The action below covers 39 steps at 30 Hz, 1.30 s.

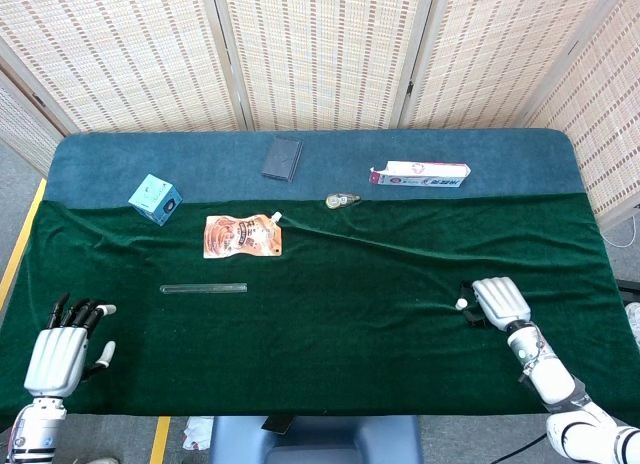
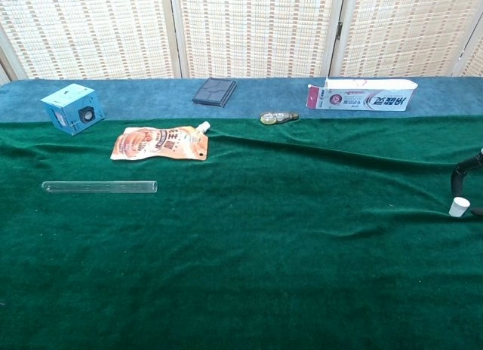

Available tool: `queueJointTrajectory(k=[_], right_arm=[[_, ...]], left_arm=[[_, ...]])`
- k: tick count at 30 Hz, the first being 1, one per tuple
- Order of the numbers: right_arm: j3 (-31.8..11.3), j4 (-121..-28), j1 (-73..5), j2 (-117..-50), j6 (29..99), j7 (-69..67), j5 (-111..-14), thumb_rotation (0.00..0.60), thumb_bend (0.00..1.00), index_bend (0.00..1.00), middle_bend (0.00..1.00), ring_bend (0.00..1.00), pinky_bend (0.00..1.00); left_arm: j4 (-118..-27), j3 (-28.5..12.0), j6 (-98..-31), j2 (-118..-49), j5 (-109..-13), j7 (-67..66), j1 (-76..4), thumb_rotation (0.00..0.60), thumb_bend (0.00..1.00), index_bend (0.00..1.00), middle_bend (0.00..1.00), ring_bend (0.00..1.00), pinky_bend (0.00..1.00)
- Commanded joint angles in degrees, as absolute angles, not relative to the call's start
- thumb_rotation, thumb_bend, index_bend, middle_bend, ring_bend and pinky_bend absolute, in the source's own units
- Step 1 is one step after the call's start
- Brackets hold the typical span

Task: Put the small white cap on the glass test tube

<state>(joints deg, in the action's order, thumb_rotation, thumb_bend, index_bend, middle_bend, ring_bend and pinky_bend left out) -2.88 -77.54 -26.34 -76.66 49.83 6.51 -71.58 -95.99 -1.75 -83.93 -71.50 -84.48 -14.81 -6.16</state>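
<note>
The small white cap (image 1: 461, 304) (image 2: 458, 207) stands on the green cloth at the right. My right hand (image 1: 499, 301) hovers just right of it, fingers curved down around the cap, and I cannot tell whether they touch it. In the chest view only dark fingertips (image 2: 456, 176) show above the cap at the right edge. The glass test tube (image 1: 203, 288) (image 2: 99, 187) lies flat on the cloth at the left, far from the cap. My left hand (image 1: 62, 352) rests open at the front left corner, fingers spread, holding nothing.
An orange pouch (image 1: 241, 235) lies behind the tube, with a blue box (image 1: 155, 199) further left. At the back are a dark notebook (image 1: 282, 158), a toothpaste carton (image 1: 420, 173) and a small tape dispenser (image 1: 343, 200). The cloth has a raised fold across its middle.
</note>
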Motion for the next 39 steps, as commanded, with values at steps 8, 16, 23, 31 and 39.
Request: queueJointTrajectory(k=[8, 16, 23, 31, 39], right_arm=[[-2.8, -77.0, -26.8, -77.1, 49.0, 7.1, -70.5, 0.557, 0.45, 0.42, 0.97, 1.0, 1.0], [-2.9, -76.5, -27.2, -77.5, 48.8, 7.5, -70.0, 0.555, 0.45, 0.44, 0.97, 1.0, 1.0], [-3.1, -76.2, -27.6, -78.0, 48.4, 7.9, -69.3, 0.557, 0.46, 0.46, 0.97, 1.0, 1.0], [-3.4, -76.1, -27.8, -78.2, 48.5, 7.9, -68.8, 0.577, 0.55, 0.55, 0.98, 1.0, 1.0], [-5.1, -81.0, -26.1, -74.3, 53.7, 0.6, -72.4, 0.6, 0.63, 0.65, 1.0, 1.0, 1.0]], left_arm=[[-95.6, -1.6, -83.7, -71.6, -84.3, -14.5, -6.1, 0.6, 0.41, 0.3, 0.26, 0.18, 0.0], [-95.4, -1.7, -83.6, -71.7, -84.1, -14.3, -6.2, 0.6, 0.41, 0.3, 0.26, 0.18, 0.0], [-95.2, -1.7, -83.5, -71.7, -84.0, -14.3, -6.2, 0.6, 0.41, 0.3, 0.26, 0.18, 0.0], [-95.1, -1.8, -83.2, -71.7, -83.8, -14.4, -6.4, 0.6, 0.41, 0.3, 0.26, 0.18, 0.0], [-95.3, -3.0, -80.0, -70.2, -84.6, -13.6, -9.4, 0.6, 0.41, 0.31, 0.26, 0.19, 0.0]])
